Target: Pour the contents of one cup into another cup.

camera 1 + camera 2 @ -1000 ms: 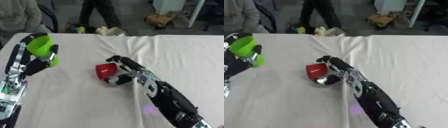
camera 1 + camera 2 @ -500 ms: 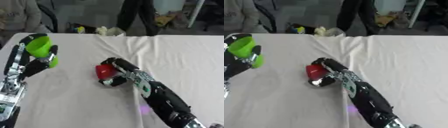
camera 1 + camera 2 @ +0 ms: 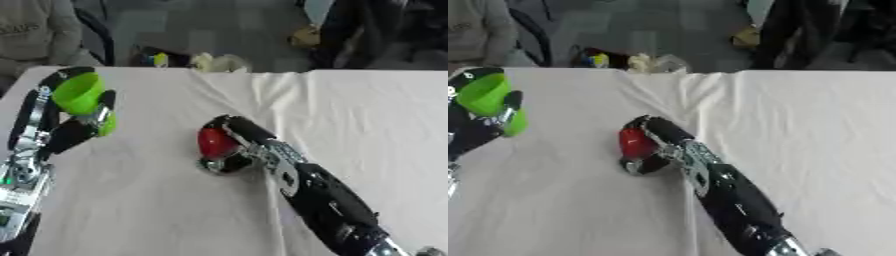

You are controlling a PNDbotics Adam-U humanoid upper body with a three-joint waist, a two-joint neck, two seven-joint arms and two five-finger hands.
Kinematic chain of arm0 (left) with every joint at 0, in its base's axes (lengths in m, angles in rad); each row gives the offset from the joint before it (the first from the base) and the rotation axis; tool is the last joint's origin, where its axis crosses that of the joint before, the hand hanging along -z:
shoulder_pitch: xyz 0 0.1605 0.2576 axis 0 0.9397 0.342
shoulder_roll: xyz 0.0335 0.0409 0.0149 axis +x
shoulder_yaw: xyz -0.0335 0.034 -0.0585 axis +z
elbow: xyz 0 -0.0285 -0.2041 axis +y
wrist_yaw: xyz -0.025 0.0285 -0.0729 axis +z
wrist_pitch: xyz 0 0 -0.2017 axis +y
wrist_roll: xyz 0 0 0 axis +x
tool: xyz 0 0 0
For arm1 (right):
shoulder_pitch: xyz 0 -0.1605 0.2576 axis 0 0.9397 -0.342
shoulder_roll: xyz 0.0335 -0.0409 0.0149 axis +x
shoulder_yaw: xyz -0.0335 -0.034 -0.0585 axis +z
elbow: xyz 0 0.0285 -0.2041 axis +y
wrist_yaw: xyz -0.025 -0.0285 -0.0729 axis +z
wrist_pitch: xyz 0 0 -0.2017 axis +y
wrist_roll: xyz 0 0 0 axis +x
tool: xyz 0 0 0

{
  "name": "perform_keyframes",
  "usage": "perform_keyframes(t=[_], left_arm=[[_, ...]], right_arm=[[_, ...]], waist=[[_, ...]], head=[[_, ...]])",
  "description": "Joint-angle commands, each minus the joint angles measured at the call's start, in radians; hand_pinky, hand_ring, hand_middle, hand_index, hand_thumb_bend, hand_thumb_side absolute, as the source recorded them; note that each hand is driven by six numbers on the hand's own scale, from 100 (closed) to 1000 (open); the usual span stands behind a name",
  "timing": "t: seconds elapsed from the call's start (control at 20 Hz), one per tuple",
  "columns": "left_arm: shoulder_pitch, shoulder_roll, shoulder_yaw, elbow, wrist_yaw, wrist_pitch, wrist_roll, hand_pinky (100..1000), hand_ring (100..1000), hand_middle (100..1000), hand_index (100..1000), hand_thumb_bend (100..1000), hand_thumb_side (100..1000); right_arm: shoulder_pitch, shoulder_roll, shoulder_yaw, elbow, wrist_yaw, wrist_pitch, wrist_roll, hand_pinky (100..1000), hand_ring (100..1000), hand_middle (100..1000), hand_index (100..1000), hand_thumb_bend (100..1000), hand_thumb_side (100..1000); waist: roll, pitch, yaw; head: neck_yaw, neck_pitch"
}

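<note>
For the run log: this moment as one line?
left hand: holds green cup raised | right hand: grips red cup on table | pour: not begun

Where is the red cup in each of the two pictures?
Left eye view: the red cup sits just left of the middle, with the right hand curled around it.
Right eye view: the same cup lies further left, still near mid-height.
Shared landmark: the green cup, held in the left hand at the left side of both views.

There were two cups, one green cup [image 3: 80, 95] and one red cup [image 3: 215, 142], two robot hands, left hand [image 3: 61, 131] and right hand [image 3: 234, 148], and one bench [image 3: 367, 115].
</note>
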Motion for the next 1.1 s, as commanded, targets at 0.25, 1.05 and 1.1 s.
perform_keyframes(t=[0.25, 1.05, 1.1], left_arm=[[-0.019, 0.012, 0.008, -0.017, 0.007, 0.0, 0.005, 272, 372, 495, 754, 100, 314], [-0.014, 0.018, 0.011, -0.021, 0.011, 0.001, 0.009, 273, 371, 494, 753, 100, 315], [-0.014, 0.019, 0.013, -0.022, 0.011, 0.001, 0.011, 273, 371, 494, 753, 100, 315]], right_arm=[[-0.002, -0.028, -0.013, -0.034, -0.057, 0.063, -0.07, 495, 358, 339, 526, 100, 253], [0.021, -0.049, -0.039, -0.105, -0.341, 0.173, -0.146, 462, 326, 292, 486, 100, 231], [0.023, -0.053, -0.041, -0.116, -0.36, 0.179, -0.15, 462, 326, 293, 486, 100, 231]], waist=[[0.005, -0.017, -0.012], [0.003, -0.025, -0.031], [0.002, -0.025, -0.033]], head=[[0.003, -0.012], [0.012, -0.015], [0.013, -0.015]])
